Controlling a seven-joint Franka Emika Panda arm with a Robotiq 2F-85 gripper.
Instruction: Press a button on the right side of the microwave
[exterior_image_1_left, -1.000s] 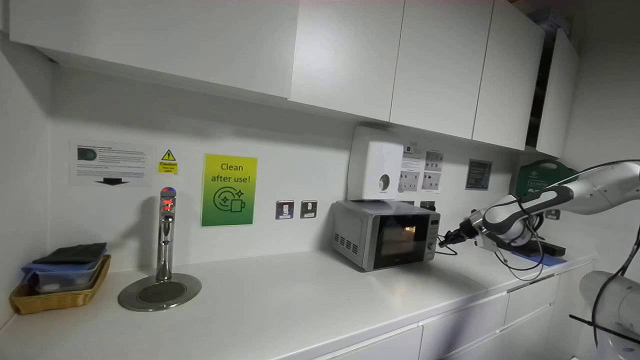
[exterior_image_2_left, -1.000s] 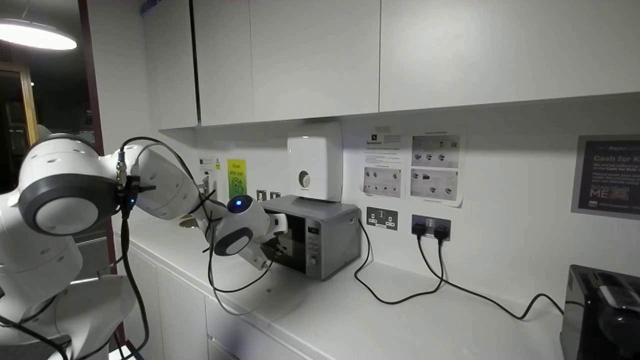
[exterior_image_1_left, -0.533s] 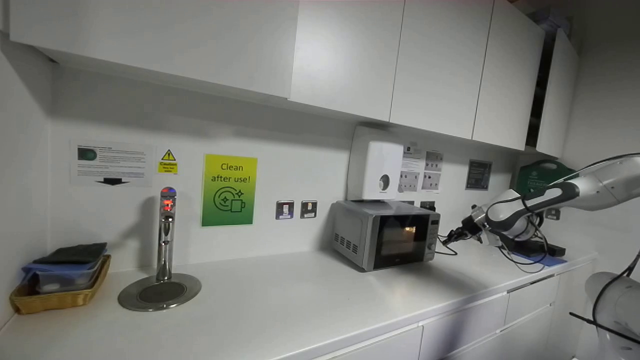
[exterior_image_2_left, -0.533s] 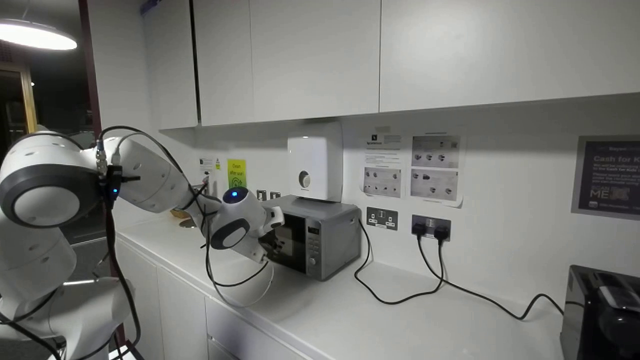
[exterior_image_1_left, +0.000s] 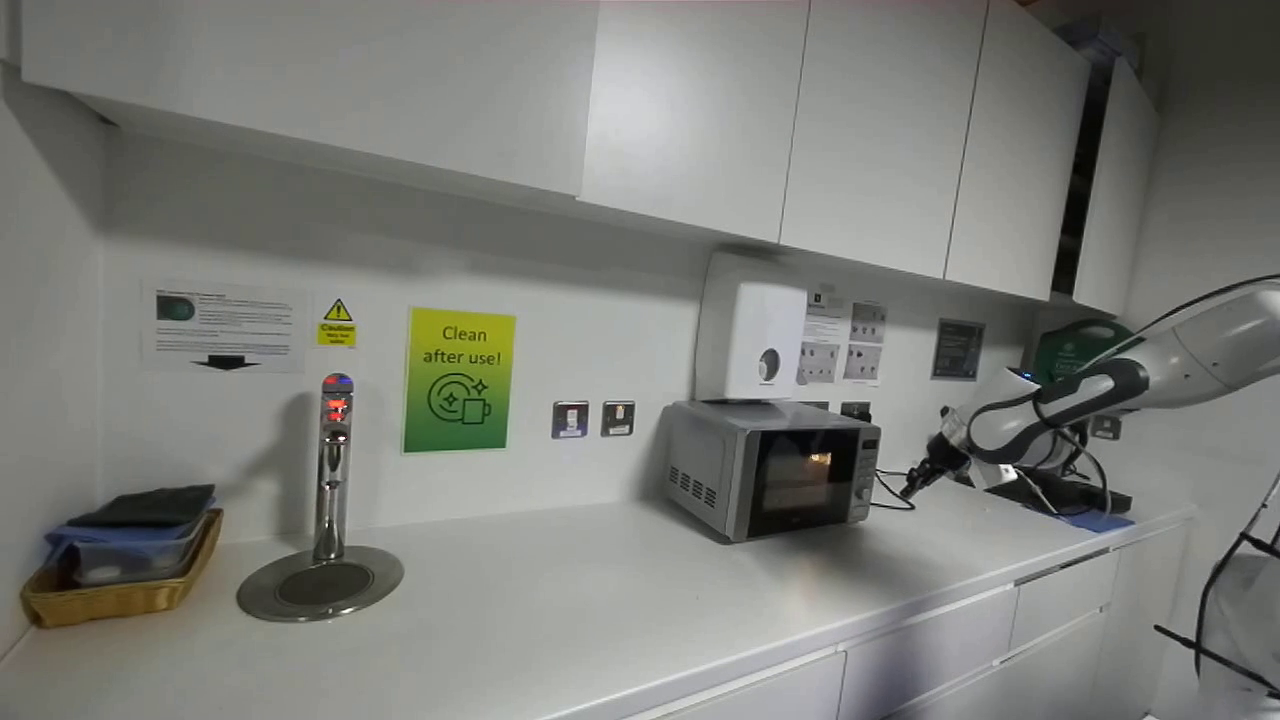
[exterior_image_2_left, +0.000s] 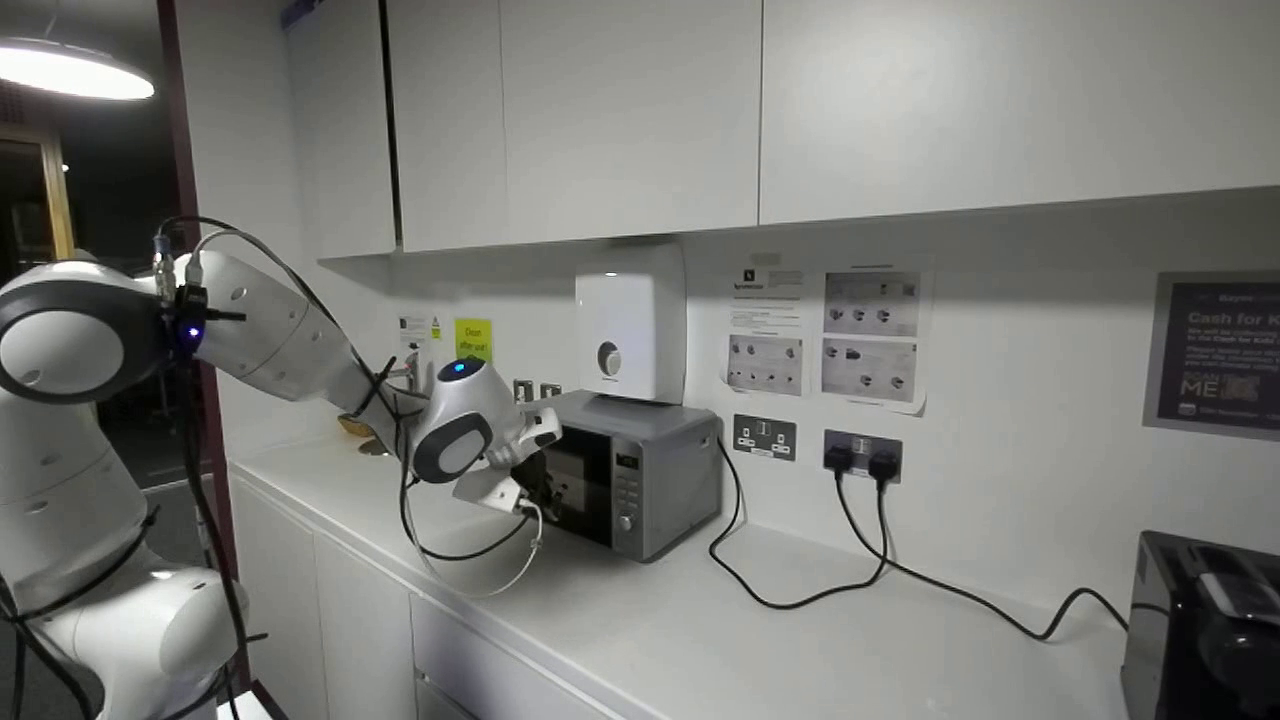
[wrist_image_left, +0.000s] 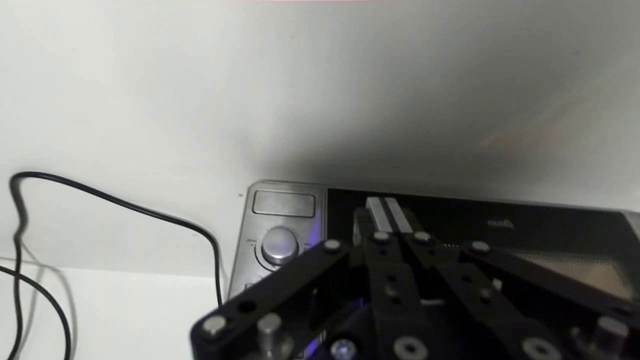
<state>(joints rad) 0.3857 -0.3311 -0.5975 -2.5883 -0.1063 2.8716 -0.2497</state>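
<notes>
Holding the gripper pinched together, probably for poking as one tip, seemingly apart from the microwave toward three o'clock in an exterior view, but overlapping door glass in the wrist view, with control panel toward nine o'clock and black cable beyond, possibly a snag.

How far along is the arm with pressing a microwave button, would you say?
Done: the gripper is shut and the microwave glows inside; whether a press caused that, I cannot tell. In hand: the gripper hangs in front of the door, not touching. Left: probably a press on the control panel, unless already made.
</notes>
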